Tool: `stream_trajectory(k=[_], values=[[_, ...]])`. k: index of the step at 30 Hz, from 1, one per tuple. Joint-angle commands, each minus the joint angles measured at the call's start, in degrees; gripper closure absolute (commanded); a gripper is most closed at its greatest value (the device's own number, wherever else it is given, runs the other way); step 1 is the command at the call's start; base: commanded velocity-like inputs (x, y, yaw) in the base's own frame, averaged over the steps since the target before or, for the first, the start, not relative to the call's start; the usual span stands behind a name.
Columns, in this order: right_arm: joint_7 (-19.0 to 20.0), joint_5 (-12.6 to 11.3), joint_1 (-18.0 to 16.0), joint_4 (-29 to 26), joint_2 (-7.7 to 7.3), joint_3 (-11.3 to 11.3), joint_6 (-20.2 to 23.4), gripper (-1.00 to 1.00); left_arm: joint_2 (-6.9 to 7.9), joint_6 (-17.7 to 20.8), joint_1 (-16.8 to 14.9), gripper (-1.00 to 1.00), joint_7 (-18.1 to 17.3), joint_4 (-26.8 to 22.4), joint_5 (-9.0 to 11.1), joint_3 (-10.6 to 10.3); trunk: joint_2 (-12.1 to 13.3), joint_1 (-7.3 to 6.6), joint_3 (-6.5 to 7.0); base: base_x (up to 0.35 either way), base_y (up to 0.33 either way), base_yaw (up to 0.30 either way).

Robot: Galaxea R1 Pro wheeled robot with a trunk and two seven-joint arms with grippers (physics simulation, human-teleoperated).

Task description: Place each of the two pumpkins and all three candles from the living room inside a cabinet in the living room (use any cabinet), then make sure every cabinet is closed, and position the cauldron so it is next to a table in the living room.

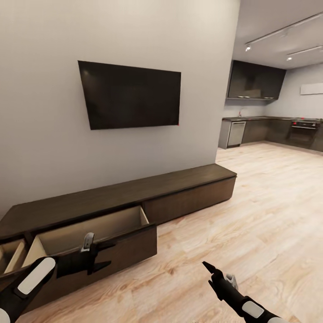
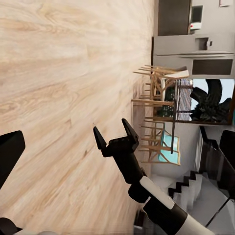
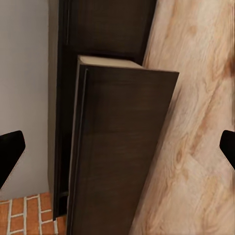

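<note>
The cabinet (image 1: 179,190) is a long, low run of dark brown wood set tight against the pale wall beneath the television, its flat fronts carrying no handles. Toward its left end a wide drawer (image 1: 96,237) stands pulled well out over the plank floor, showing a pale beige interior. As far as I can make out from here the inside holds nothing, though the near part is hidden. Left of it a second pale compartment (image 1: 11,256) looks open too. The right-hand fronts sit flush.

no legible txt, no labels, no nos.
</note>
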Motion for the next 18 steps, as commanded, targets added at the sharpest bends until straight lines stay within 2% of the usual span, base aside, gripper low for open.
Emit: stream_trajectory(k=[1, 11, 18], values=[[0.1, -0.6, 0.0, 0.0, -0.01, 0.4, 0.4, -1.00, 0.06, 0.0, 0.0, -1.00, -0.4, 0.0, -0.2, -0.2, 0.4, -0.23, 0.11, 0.000, 0.000, -0.273], [0.1, -0.5, 0.0, 0.4, -0.01, 0.4, 0.1, -1.00, -0.08, 0.0, 0.0, -1.00, -0.3, 0.0, -0.3, -0.7, 4.4, -2.43, 1.87, 0.000, 0.000, -0.275], [-0.4, -0.6, 0.0, 0.5, -0.01, 0.4, -3.9, -1.00, -0.08, -0.1, 0.0, -1.00, -0.3, 0.0, -0.4, -2.3, 7.2, -3.97, 3.13, 0.000, 0.000, -0.276]])
